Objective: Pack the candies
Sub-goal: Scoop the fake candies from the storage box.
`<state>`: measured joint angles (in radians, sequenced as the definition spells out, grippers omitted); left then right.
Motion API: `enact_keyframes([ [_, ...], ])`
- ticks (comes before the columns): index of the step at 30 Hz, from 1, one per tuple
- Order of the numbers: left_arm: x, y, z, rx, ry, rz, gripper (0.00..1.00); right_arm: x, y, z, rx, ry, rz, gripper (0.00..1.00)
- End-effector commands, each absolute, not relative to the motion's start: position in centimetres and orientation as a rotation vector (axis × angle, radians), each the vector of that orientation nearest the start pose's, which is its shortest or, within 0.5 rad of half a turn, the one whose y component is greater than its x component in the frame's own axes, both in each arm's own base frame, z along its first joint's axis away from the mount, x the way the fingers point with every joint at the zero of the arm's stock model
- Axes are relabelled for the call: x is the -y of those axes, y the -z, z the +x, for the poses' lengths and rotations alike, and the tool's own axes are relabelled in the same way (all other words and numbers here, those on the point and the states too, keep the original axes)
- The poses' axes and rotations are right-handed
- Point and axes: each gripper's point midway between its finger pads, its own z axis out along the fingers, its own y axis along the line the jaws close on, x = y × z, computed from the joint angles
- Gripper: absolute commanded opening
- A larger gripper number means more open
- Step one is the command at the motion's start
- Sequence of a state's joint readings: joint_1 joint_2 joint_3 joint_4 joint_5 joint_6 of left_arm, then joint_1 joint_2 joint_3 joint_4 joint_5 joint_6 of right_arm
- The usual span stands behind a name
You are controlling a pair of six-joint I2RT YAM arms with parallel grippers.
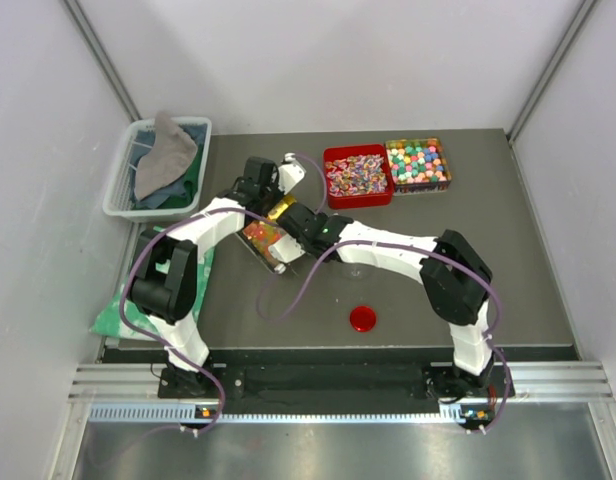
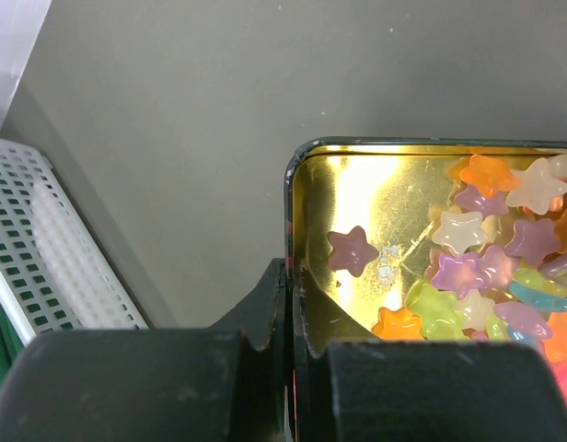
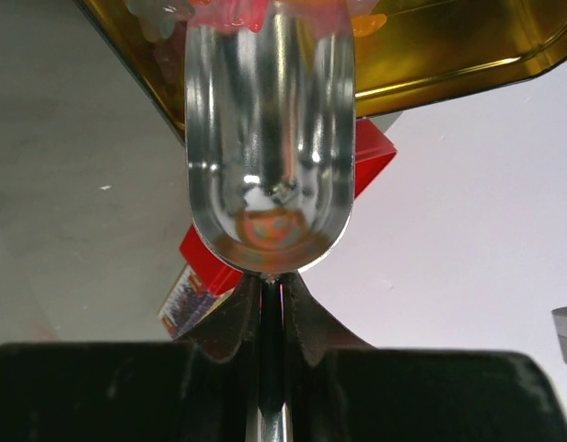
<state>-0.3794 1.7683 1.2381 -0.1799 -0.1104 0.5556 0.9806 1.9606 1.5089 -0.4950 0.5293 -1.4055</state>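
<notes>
1. At centre of the top view: one gold tin (image 1: 280, 209) held above the table (image 1: 488, 280), where the two arms meet. Its long axis runs upper right to lower left.
2. Candies, three lots:
   - star gummies (image 2: 486, 267) in the gold tin, heaped at the right of the left wrist view
   - pink-white pieces (image 1: 356, 172) in one red tin (image 1: 326, 180)
   - pastel balls (image 1: 418, 163) in one tin (image 1: 418, 190) touching its right side
3. Left gripper (image 2: 288, 276): jaws clamped on the gold tin's rim.
4. Right gripper (image 3: 270, 285): jaws clamped on the handle of one metal scoop (image 3: 270, 138). The bowl points up-frame, mouth among the gummies.
5. One red round lid (image 1: 364, 319), lower centre. One basket (image 1: 123, 190), upper left.
6. Print on the red tin's side wall: too blurred to read.
</notes>
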Motion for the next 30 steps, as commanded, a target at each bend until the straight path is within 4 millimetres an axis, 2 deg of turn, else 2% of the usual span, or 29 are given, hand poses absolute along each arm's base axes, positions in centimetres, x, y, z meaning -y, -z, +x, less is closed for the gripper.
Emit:
enact_keyframes([
  [1, 17.6, -13.7, 47.0, -1.957, -0.084, 0.935, 0.0, -37.7, -9.9, 33.9, -1.107, 0.494, -2.309, 0.0],
  [9, 17.5, -12.6, 46.8, -1.975, -0.08, 0.949, 0.0, -36.1, -9.0, 34.6, -1.16, 0.48, -2.297, 0.0],
  [10, 17.6, -12.3, 46.8, -1.975, -0.076, 0.953, 0.0, -35.5, -8.6, 34.8, -1.139, 0.508, -2.312, 0.0],
  [11, 17.6, -12.0, 46.8, -1.977, -0.078, 0.953, 0.0, -36.0, -9.1, 35.6, -1.103, 0.54, -2.262, 0.0],
  [12, 17.6, -11.8, 46.9, -1.979, -0.076, 0.955, 0.0, -35.2, -8.3, 35.6, -1.089, 0.572, -2.283, 0.0],
  [17, 18.0, -11.2, 47.2, -1.985, -0.061, 0.957, 0.0, -34.5, -7.9, 36.8, -1.013, 0.656, -2.311, 0.0],
  [21, 18.3, -11.8, 47.6, -1.975, -0.053, 0.952, 0.0, -35.6, -8.6, 37.3, -0.981, 0.642, -2.286, 0.0],
  [24, 18.4, -11.8, 47.6, -1.974, -0.053, 0.957, 0.0, -36.0, -8.7, 38.5, -0.917, 0.713, -2.272, 0.0],
  [26, 18.4, -11.5, 47.6, -1.978, -0.055, 0.963, 0.0, -35.5, -7.7, 37.7, -1.014, 0.619, -2.324, 0.0],
  [27, 18.4, -11.4, 47.6, -1.98, -0.056, 0.966, 0.0, -36.7, -9.0, 38.4, -1.07, 0.558, -2.291, 0.0],
  [28, 18.4, -11.1, 47.5, -1.984, -0.055, 0.971, 0.0, -35.8, -8.1, 37.2, -1.171, 0.486, -2.338, 0.0],
  [29, 18.5, -11.0, 47.5, -1.984, -0.055, 0.971, 0.0, -36.2, -8.3, 37.4, -1.168, 0.483, -2.325, 0.0],
  [30, 18.4, -10.9, 47.5, -1.989, -0.055, 0.973, 0.0, -35.8, -8.0, 37.5, -1.122, 0.514, -2.349, 0.0],
])
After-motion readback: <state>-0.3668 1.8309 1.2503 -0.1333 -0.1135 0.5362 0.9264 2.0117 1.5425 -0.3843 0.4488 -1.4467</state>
